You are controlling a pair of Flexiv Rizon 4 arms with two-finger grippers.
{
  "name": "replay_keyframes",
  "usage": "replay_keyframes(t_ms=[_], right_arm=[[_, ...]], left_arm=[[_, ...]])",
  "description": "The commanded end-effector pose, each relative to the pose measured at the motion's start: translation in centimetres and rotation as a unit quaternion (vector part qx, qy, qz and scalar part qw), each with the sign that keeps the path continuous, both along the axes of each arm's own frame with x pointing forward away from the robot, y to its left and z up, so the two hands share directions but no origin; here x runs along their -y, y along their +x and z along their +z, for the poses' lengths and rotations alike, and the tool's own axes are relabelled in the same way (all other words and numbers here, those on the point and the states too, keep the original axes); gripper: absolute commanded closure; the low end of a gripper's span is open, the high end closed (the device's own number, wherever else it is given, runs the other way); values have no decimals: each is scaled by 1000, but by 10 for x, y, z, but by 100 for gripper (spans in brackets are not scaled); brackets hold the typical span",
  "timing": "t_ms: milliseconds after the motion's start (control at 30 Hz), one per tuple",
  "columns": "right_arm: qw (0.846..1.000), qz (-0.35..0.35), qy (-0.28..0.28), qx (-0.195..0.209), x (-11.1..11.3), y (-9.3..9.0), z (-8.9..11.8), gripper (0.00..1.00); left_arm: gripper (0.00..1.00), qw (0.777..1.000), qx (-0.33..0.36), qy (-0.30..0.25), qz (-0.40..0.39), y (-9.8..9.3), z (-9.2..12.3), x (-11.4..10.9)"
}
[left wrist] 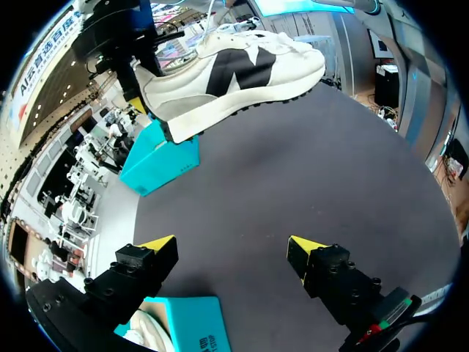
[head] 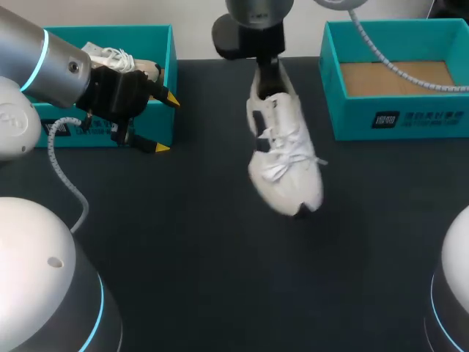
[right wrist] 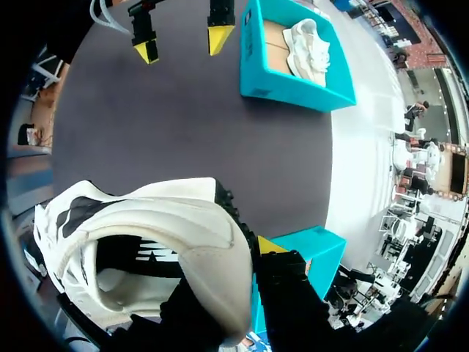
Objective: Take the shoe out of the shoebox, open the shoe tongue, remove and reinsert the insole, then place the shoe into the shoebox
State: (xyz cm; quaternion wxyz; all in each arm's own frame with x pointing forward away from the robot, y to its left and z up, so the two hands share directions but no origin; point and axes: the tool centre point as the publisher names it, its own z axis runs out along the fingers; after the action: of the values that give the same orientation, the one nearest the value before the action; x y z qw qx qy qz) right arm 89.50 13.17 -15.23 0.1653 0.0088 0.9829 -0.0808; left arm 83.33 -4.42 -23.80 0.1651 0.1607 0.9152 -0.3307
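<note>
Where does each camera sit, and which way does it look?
Head view: above, behind the robot, looking down on the table; left arm, right arm show.
Left wrist view: on the left wrist, facing the lifted shoe; left gripper open.
Right wrist view: on the right wrist, over the shoe's heel; right gripper holds it.
All share the shoe.

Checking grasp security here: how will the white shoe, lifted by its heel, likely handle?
The white shoe probably keeps its shape: it juts out from the right end effector without sagging. Because it is pinched only at the heel collar, it may swing or pivot. Its loose laces look floppy and could snag.
</note>
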Motion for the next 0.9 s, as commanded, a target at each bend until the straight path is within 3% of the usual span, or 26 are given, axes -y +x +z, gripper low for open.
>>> replay_keyframes(t_ms=[33,167,367,467,900], right_arm=[[1000,20,0,-19,48,18,13,100],[999,42,19,-21,92,38,14,100],[1000,15,21,-17,161,68,12,100],[1000,-7,2,-24,185,83,12,100],[1000,-7,2,-24,185,83,12,100]], left_arm=[[0,1000,0,2,1,-1,0,0],[0,1000,0,2,1,-1,0,0],[0,1000,0,2,1,-1,0,0],[0,1000,0,2,1,-1,0,0],[0,1000,0,2,1,-1,0,0]])
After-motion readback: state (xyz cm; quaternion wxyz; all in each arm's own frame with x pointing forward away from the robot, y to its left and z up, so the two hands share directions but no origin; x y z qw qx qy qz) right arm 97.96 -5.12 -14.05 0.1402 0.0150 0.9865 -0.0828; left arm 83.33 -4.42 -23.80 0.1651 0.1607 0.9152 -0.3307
